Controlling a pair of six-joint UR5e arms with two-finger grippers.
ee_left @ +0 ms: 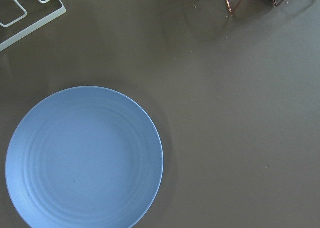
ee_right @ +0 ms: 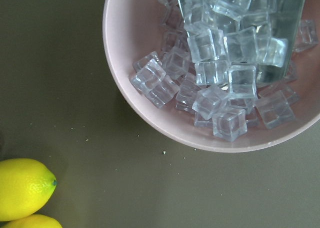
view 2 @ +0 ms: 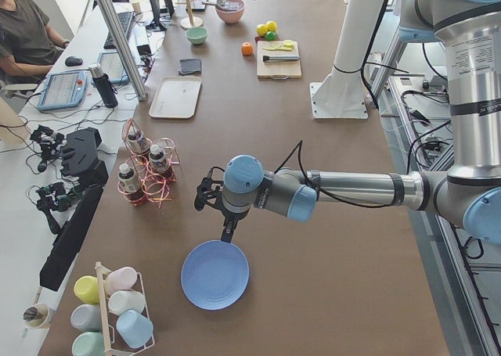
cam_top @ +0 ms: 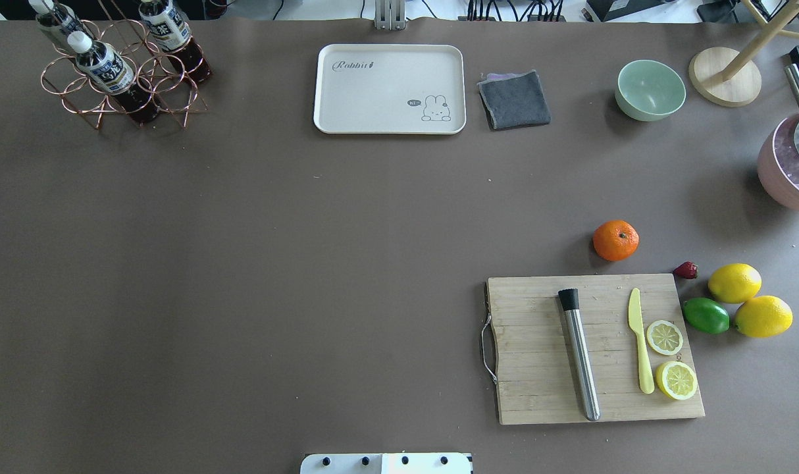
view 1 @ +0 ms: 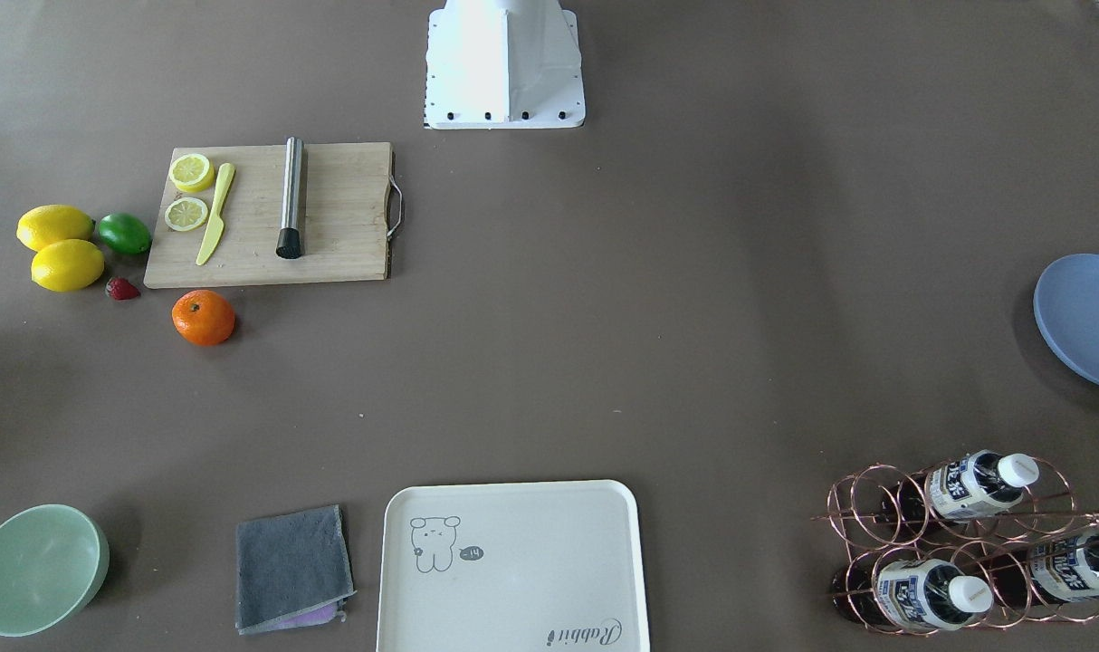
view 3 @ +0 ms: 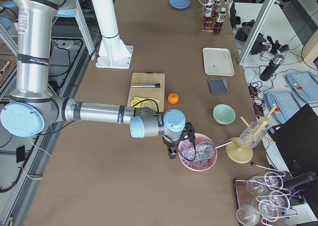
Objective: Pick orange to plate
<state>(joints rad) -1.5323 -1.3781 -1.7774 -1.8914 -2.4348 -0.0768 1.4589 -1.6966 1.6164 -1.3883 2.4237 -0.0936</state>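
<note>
The orange (cam_top: 615, 240) rests on the brown table just beyond the far edge of the wooden cutting board (cam_top: 538, 355), on my right side; it also shows in the front view (view 1: 204, 318). At the table's far left end lies the blue plate (view 2: 215, 274), with nothing on it (ee_left: 85, 158). My left gripper (view 2: 229, 229) hangs well above the plate's near rim. Far from the orange, my right gripper (view 3: 171, 151) hovers beside a pink bowl of ice cubes (view 3: 198, 154). Both grippers show only in the side views, so I cannot tell whether they are open or shut.
The board carries a steel muddler (cam_top: 578, 352), a yellow knife and two lemon slices. Two lemons (cam_top: 735, 283), a lime (cam_top: 705, 315) and a strawberry lie beside it. A cream tray (cam_top: 386, 89), grey cloth, green bowl (cam_top: 649, 89) and copper bottle rack (cam_top: 116, 72) line the far edge.
</note>
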